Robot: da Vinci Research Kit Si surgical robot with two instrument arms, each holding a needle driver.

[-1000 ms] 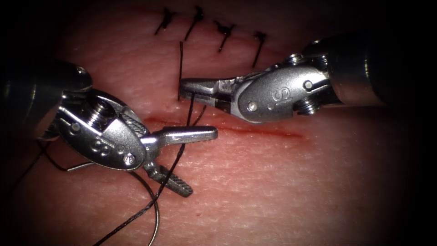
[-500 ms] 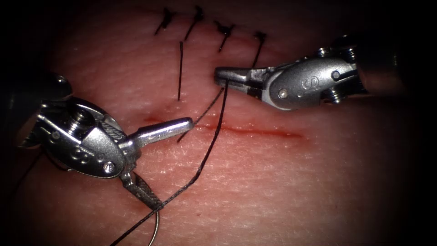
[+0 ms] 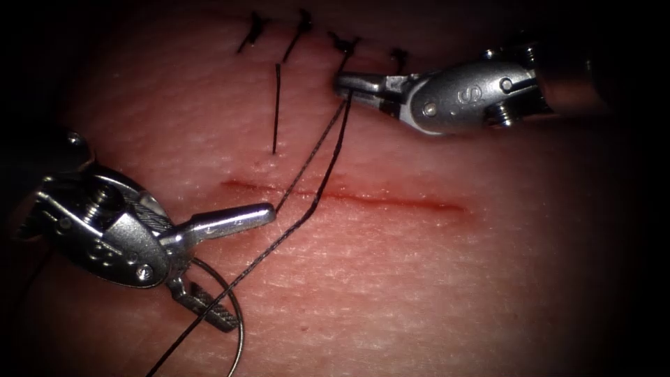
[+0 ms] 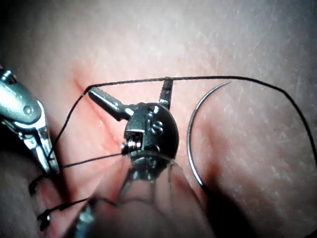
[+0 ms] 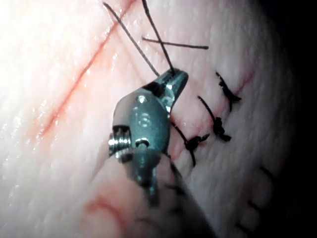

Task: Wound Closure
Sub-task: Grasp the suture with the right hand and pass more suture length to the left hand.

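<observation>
- Black thread [image 3: 317,192] runs taut from the cut [image 3: 391,200] up to the right tool [image 3: 342,82], whose jaws are clamped on it.
- The left tool [image 3: 234,269] gapes wide, holding nothing.
- The curved needle [image 3: 234,314] lies free on the tissue [image 3: 433,293], beside the left tool.

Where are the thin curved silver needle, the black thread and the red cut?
Thin curved silver needle [image 4: 190,148], left wrist view, mid-curve.
Black thread [image 3: 322,183], endoscope view, strand crossing the cut.
Red cut [image 3: 405,202], endoscope view, its right half.

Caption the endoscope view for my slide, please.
Right tool holds thread above the cut; left tool open, needle lying free.
</observation>
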